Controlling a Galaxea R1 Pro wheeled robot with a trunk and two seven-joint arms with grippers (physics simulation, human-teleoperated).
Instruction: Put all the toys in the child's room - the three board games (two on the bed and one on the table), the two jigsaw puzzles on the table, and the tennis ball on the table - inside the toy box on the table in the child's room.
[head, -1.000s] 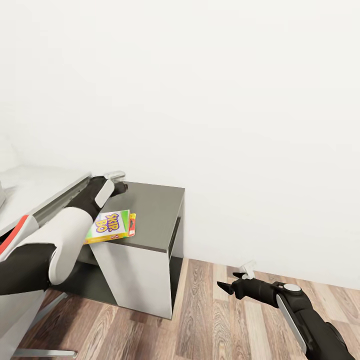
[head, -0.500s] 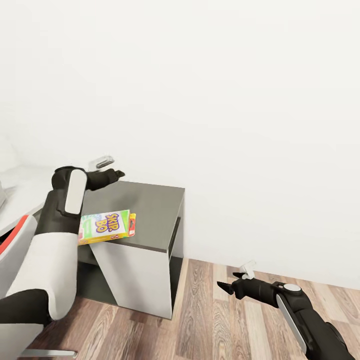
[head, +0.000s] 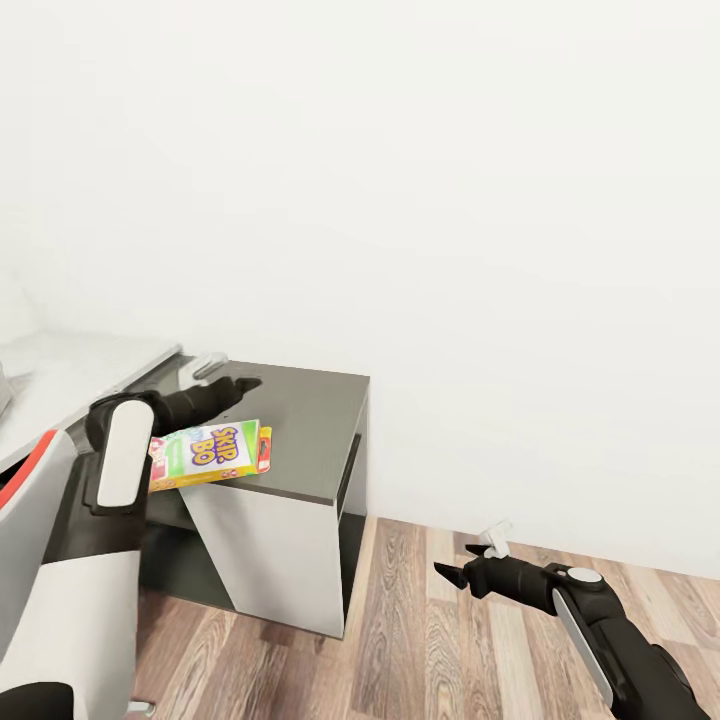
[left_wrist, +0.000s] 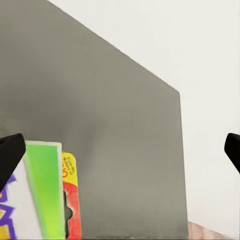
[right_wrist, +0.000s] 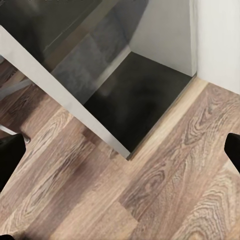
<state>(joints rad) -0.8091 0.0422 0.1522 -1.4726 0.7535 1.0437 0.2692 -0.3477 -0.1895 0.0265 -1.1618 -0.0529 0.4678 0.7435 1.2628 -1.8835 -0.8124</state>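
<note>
A yellow-green board game (head: 213, 449) with big purple letters lies flat at the front left of the dark-grey cabinet top (head: 305, 415). Under it a second flat box (head: 264, 448) shows a red and yellow edge. My left gripper (head: 226, 376) hovers open just behind the boxes, low over the cabinet top, holding nothing. In the left wrist view the green box (left_wrist: 42, 200) and the red edge (left_wrist: 70, 197) lie just below the open gripper (left_wrist: 120, 150). My right gripper (head: 470, 558) hangs open and empty over the wood floor, to the right of the cabinet.
The pale desk top (head: 70, 365) joins the cabinet at the left. A white wall stands close behind. The cabinet has an open dark shelf space (right_wrist: 135, 95) beneath. Wood-plank floor (head: 420, 640) extends to the right and front.
My left arm has swung down and back, bringing its gripper lower toward the cabinet top behind the boxes. The boxes and my right arm have not moved.
</note>
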